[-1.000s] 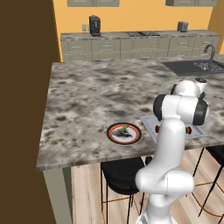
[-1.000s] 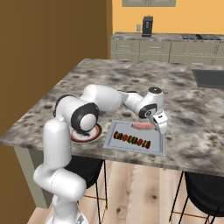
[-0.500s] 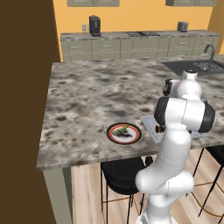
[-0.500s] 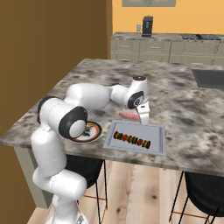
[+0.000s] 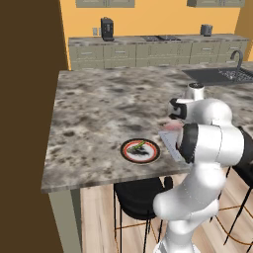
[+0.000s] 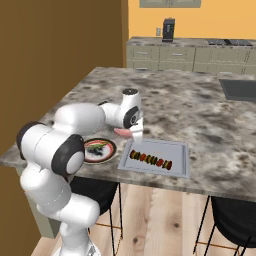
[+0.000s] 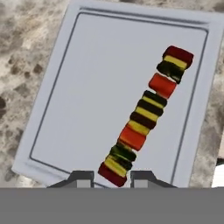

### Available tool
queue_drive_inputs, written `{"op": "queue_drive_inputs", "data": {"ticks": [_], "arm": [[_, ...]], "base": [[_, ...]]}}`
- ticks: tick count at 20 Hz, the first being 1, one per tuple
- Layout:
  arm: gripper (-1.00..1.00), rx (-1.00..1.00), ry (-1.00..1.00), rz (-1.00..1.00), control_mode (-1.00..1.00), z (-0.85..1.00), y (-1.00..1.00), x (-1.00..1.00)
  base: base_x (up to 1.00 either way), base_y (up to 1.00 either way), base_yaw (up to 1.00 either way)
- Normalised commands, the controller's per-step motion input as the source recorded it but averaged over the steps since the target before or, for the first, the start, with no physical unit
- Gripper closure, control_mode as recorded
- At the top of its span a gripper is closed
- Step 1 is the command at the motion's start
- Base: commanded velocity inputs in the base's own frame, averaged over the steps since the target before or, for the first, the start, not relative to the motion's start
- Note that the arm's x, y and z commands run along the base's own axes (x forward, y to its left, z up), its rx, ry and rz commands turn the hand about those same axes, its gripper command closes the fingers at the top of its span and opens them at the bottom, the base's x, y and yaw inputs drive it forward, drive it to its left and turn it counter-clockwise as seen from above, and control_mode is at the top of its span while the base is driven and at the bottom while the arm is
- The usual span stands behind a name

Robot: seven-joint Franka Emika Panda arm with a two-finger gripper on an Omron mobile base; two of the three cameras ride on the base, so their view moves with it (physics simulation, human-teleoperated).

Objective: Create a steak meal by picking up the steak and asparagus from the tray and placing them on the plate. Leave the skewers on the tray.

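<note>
Soft, even light is filling all three views, with no single source showing and nothing dim. The counter (image 5: 99, 113) is carrying only faint shading, and the stools beneath it are sitting in darker shadow. The arm's white shells are catching a mild sheen (no hard glare anywhere). The base views are looking slightly soft and coarse. In the hand view the tray (image 7: 100, 65) is lying flatly lit, and the skewers (image 7: 144, 116) are casting almost no shadow.
</note>
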Motion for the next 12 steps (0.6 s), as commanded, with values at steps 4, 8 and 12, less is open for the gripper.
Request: {"op": "queue_drive_inputs", "data": {"ticks": [4,8,12], "arm": [[1.0,0.0,0.0,0.0,-1.0,0.0,0.88,-0.04],[1.0,0.0,0.0,0.0,-1.0,-0.01,0.93,0.0],[1.0,-0.04,0.0,0.0,-1.0,-0.12,0.92,0.0]], "base": [[0.0,0.0,0.0],[0.0,0.0,0.0],[0.0,0.0,0.0]]}}
